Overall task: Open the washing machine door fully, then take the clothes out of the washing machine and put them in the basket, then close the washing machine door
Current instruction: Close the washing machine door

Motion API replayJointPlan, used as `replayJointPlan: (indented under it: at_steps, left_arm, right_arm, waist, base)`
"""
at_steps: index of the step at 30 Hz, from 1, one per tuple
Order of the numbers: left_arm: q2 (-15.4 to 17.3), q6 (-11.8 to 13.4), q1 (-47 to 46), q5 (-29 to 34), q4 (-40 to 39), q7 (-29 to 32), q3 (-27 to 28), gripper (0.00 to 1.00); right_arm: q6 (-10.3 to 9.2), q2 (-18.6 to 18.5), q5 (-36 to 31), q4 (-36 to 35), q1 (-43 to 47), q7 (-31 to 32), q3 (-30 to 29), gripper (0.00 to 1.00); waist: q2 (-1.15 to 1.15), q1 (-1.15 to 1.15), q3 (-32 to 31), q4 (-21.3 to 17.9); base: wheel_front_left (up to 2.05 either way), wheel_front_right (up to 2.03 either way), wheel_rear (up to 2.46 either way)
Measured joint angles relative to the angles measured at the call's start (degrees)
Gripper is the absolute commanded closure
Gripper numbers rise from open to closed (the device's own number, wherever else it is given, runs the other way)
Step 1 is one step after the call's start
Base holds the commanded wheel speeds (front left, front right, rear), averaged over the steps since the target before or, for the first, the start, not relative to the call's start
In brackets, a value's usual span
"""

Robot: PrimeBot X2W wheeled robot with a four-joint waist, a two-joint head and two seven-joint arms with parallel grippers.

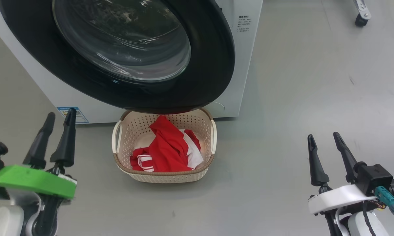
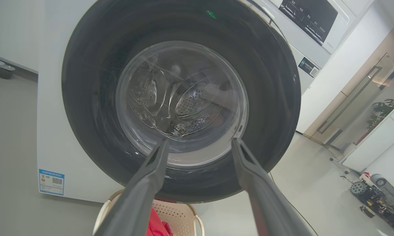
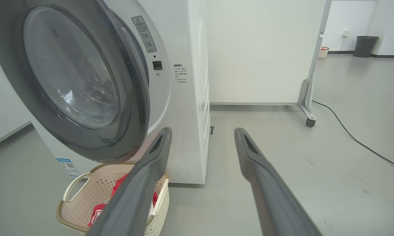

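- Left gripper [image 1: 61, 113]: released, its two fingers spread apart with nothing between them, clear of everything.
- Right gripper [image 1: 323, 135]: also released, fingers apart and empty, above bare floor [image 1: 282, 98].
- Basket [image 1: 164, 177]: on the floor between the two grippers and a little ahead of them, nearer the left one, touching neither.
- Clothes [image 1: 167, 150]: red with white trim, heaped inside the basket.
- Door [image 1: 213, 65]: straight ahead of the left gripper and above it. Its lower rim overhangs the basket's far edge. From the right gripper it lies ahead and to the left, and it looks well open there, with the latch hole showing on the washer front beside its rim.
- Washer [image 1: 239, 65]: behind the door, ahead of both grippers. The steel drum shows through the glass.
- Label [image 2: 51, 182]: blue, low on the washer's front, ahead and left of the left gripper.
- Caster [image 1: 361, 19]: far ahead of the right gripper, well apart from it.
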Motion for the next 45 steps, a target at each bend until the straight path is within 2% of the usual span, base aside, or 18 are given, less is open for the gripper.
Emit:
replayJointPlan:
  at_steps: [4,10,15,17,23,45]
  left_arm:
    - [4.80,-0.01,2.76,14.36,1.85,-3.96,-2.09,0.00]
    - [4.50,3.35,5.60,24.58,3.32,-9.20,-5.32,0.00]
    - [3.83,6.89,7.04,29.99,4.43,-12.07,-7.13,0.00]
    - [2.55,8.67,7.70,31.06,5.52,-13.16,-8.24,0.00]
    - [0.88,10.68,9.01,32.10,6.93,-14.14,-9.83,0.00]
    - [-1.51,12.27,10.15,34.51,8.56,-15.39,-10.65,0.00]
  right_arm:
    - [-0.42,-0.13,-0.44,-0.26,0.71,0.00,-0.19,0.00]
    - [-0.57,-0.11,-0.51,-0.65,0.97,0.00,-0.09,0.00]
    - [-0.93,-0.14,-0.56,-0.74,2.07,0.00,-0.07,0.00]
    - [-1.00,-0.16,-1.00,-0.54,3.11,0.01,0.00,0.00]
    - [-1.49,-0.12,-1.48,-0.01,4.82,0.01,0.52,0.00]
    - [-2.94,-0.02,-1.87,-0.79,6.84,0.59,0.96,0.00]
  waist:
    - [0.00,0.00,-0.99,0.97]
    - [0.00,0.00,-2.01,1.69]
    - [0.00,0.00,-2.63,1.96]
    - [0.00,0.00,-3.15,2.08]
    - [0.00,0.00,-4.42,2.16]
    - [0.00,0.00,-5.99,2.03]
  base:
    - [0.00,0.00,0.00]
    - [0.00,0.00,0.00]
    - [0.00,0.00,0.00]
    - [0.00,0.00,0.00]
    - [0.00,0.00,0.00]
    - [0.00,0.00,0.00]
